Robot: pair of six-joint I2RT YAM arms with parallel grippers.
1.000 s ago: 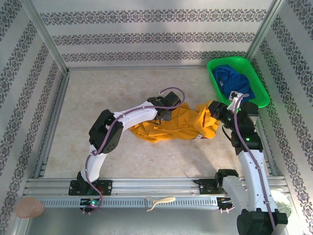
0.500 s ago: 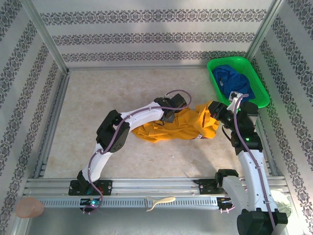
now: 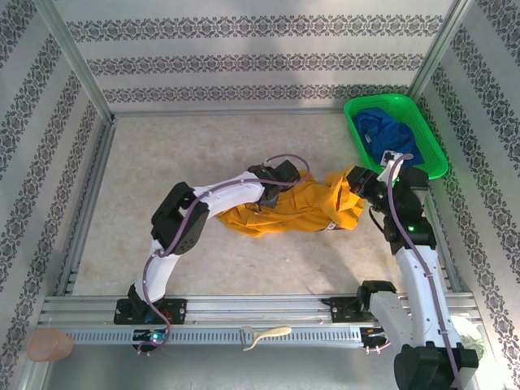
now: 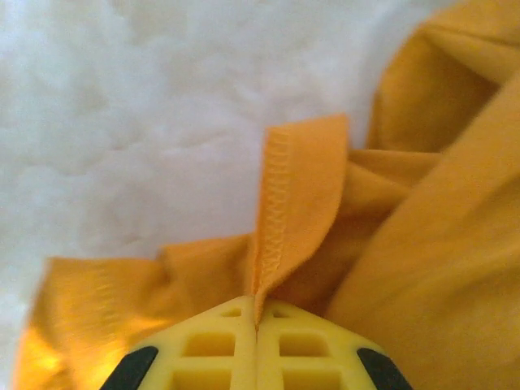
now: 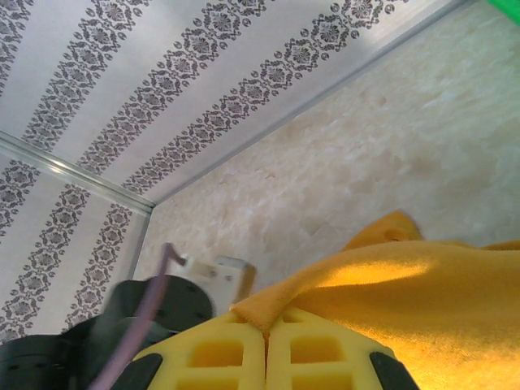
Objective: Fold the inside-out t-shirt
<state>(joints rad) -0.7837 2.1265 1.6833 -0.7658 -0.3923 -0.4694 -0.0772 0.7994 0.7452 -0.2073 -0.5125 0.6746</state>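
Surface: tabletop (image 3: 162, 162) is a pale beige, mottled, stone-look sheet with a matte finish. It's boxed in left, far and right by white walls (image 3: 260, 49) with horizontal bands of dark damask print. There are metal posts in the far corners and an aluminium rail (image 3: 244, 313) across the near edge. Near left, in front of the rail, sits a pinkish round blob (image 3: 47, 344); can't tell what it is. Near the middle of the rail lies a cream curved piece (image 3: 266, 334), utensil-like. The left arm (image 3: 219, 195) has a white shell, black joints and a purple cable, and reaches far and right. The left end effector (image 4: 257, 315) has yellow lattice-moulded fingers, pressed together and clamped on a hemmed fold of the inside-out t-shirt (image 3: 305, 207). The stitched seam is visible and the fold stands up out of the pinch. The shirt is orange-yellow, soft and wrinkled, with no print showing, bunched into a long left-right heap at mid-depth, right of centre, between the two end effectors. The right end effector (image 5: 266, 325) has the same yellow fingers, also together and clamped on the shirt's right edge, and the cloth drapes away from the pinch. Far right corner: a green plastic mesh basket (image 3: 435, 162), rectangular, holds a crumpled dark blue garment (image 3: 382, 130), apart from the shirt.
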